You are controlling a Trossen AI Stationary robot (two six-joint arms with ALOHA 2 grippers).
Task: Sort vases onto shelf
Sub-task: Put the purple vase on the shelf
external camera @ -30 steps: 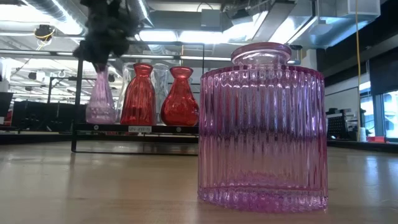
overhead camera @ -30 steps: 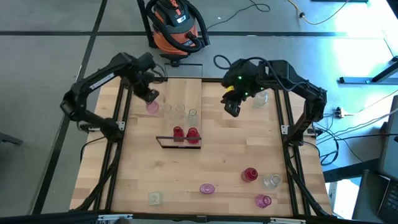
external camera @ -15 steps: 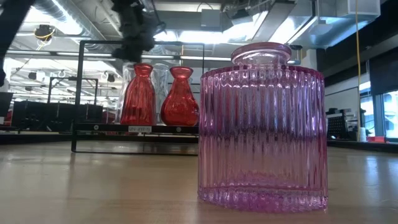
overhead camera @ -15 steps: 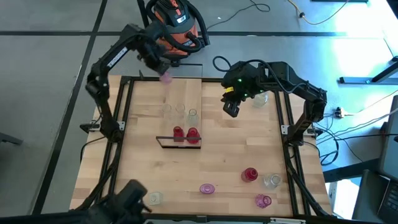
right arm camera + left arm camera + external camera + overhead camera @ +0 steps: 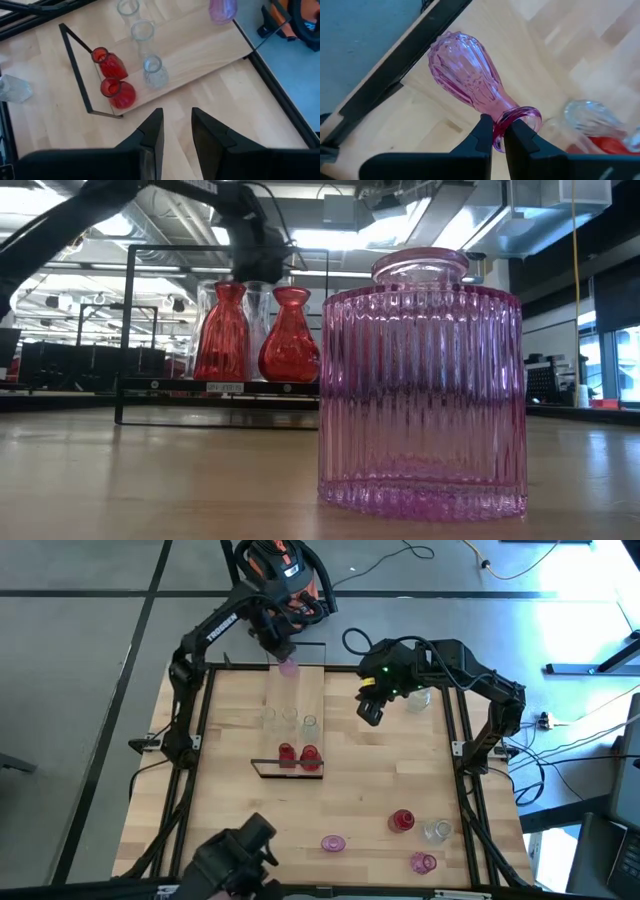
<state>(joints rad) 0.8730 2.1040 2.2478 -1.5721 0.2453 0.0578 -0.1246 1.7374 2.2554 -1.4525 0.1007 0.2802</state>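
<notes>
Left arm has swung from the shelf's left side up to its far end since a second ago, taking the pink ribbed glass bud vase (image 5: 288, 666) with it; right arm hasn't budged. Left jaws (image 5: 499, 134) are closed on the vase's flared lip, so the body hangs clear of the plank below, tilted in the wrist view. Gripping by the rim keeps the fingers out of the way when it goes down among neighbours.

It hovers over the back end of the long light-wood plank shelf (image 5: 300, 700), near the black frame bar. Likely reason: the front end already holds the two red glass vases (image 5: 297, 753), with the three clear glass vases (image 5: 288, 720) in the middle, so pink gets the far group.

Right jaws (image 5: 176, 131) sit partly apart, empty, parked above the wooden surface (image 5: 380, 790) just right of the shelf.
</notes>
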